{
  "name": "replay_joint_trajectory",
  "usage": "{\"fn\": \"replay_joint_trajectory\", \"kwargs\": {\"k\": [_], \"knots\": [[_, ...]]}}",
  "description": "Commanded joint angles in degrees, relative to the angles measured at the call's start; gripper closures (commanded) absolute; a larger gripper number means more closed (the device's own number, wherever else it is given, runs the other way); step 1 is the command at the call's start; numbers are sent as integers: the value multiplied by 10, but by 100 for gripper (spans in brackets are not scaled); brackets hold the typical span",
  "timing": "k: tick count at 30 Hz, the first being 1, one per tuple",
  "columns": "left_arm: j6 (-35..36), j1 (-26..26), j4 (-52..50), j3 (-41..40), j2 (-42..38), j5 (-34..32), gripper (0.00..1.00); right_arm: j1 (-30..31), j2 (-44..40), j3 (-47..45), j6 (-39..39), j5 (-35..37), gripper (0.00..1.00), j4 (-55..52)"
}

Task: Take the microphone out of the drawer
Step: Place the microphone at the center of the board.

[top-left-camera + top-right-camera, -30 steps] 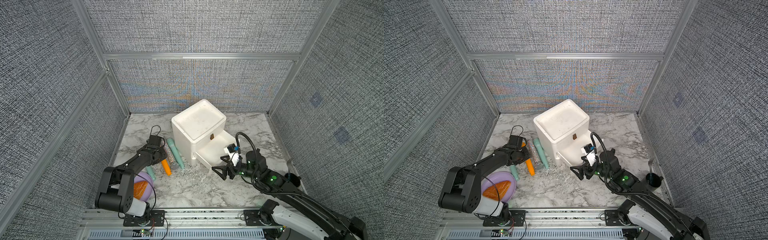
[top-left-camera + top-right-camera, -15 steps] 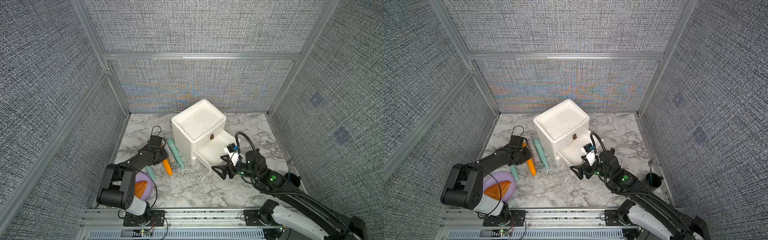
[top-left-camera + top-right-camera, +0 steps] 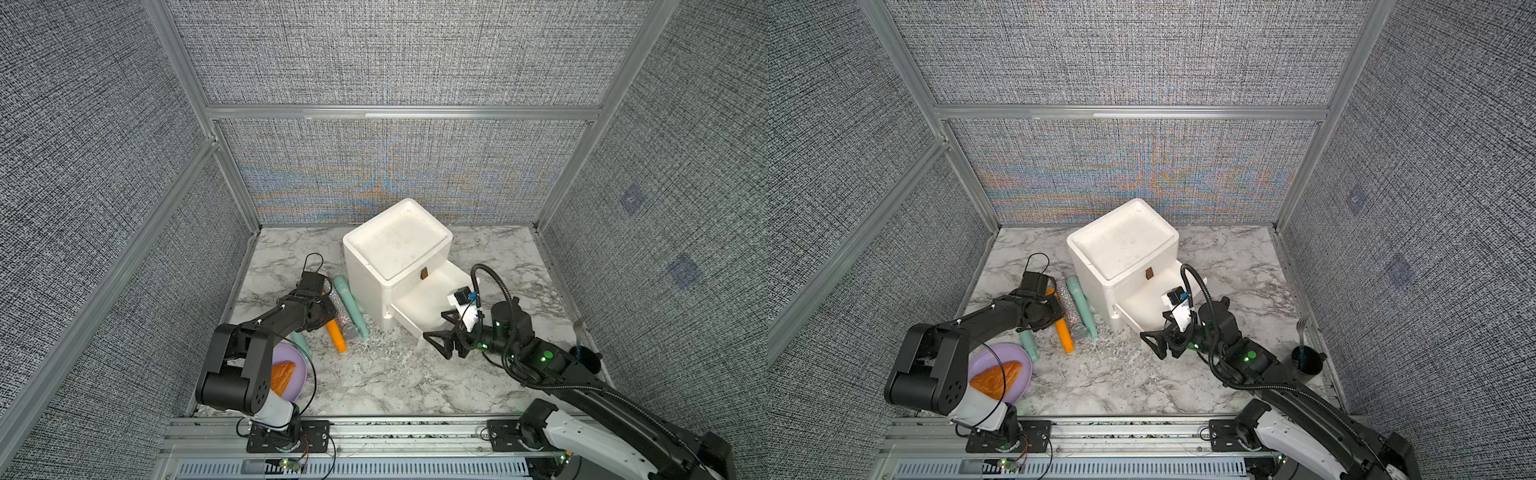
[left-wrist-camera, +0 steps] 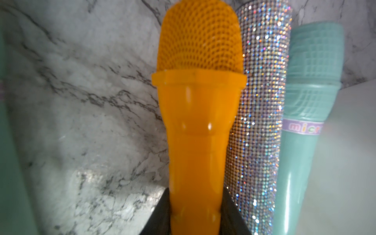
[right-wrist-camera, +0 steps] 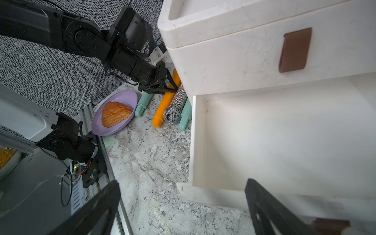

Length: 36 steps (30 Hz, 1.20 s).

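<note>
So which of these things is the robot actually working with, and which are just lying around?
In the job: orange microphone, held by the left gripper; open drawer; open right gripper near it.
Lying about: glitter microphone, two teal microphones, purple plate with pastry, black cup with fork.

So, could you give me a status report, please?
Left gripper shut on orange microphone, outside the drawer. Right gripper open at drawer front. Drawer open, looks empty. Glitter microphone alongside.

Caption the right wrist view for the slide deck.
Open drawer looks empty; left gripper clamps the orange microphone beside the glitter microphone on the marble table.
</note>
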Motion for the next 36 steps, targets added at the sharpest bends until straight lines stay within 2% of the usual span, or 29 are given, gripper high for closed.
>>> {"fn": "replay_joint_trajectory", "kwargs": {"k": [1, 20, 29, 36], "knots": [[1, 2, 10, 2, 1, -1, 78, 1, 3, 5, -2, 8, 2, 7], [15, 2, -30, 10, -44, -15, 60, 2, 7, 7, -4, 9, 2, 8], [10, 2, -12, 4, -26, 2, 58, 4, 5, 7, -5, 14, 2, 4], [17, 1, -18, 6, -51, 1, 57, 3, 7, 7, -7, 17, 2, 2]]}}
